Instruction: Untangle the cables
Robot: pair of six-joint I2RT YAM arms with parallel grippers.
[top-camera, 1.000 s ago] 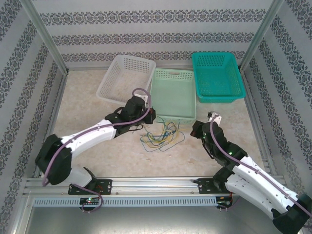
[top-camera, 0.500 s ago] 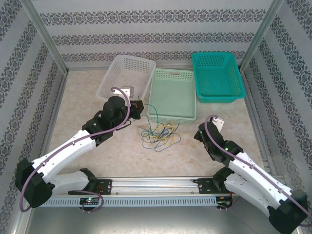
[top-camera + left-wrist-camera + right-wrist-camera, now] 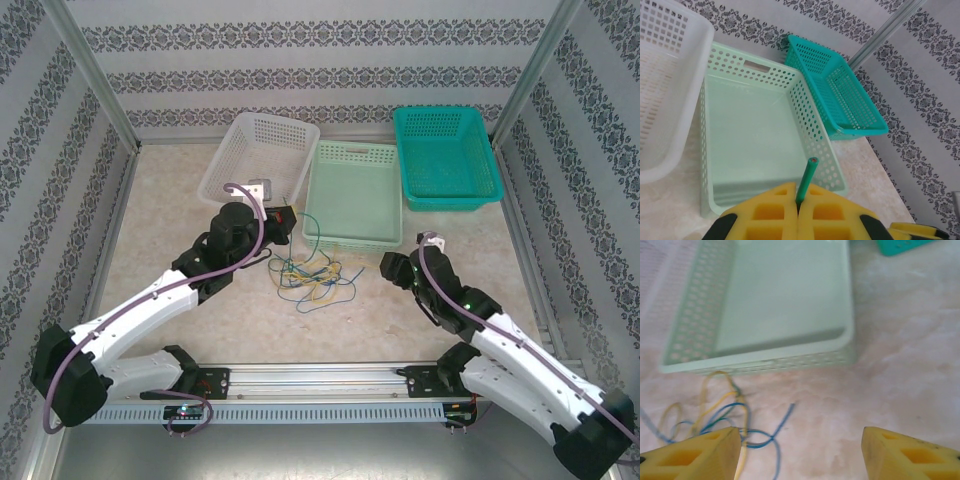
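The left end effector was pinching the end of a green cable. The right end effector stood spread just beside the tangled cables on the surface.

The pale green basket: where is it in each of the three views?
Top external: the pale green basket stands at the centre back.
Left wrist: it lies at centre left.
Right wrist: it lies in the upper left and centre.
Shared landmark: the teal basket, to its right in all three.
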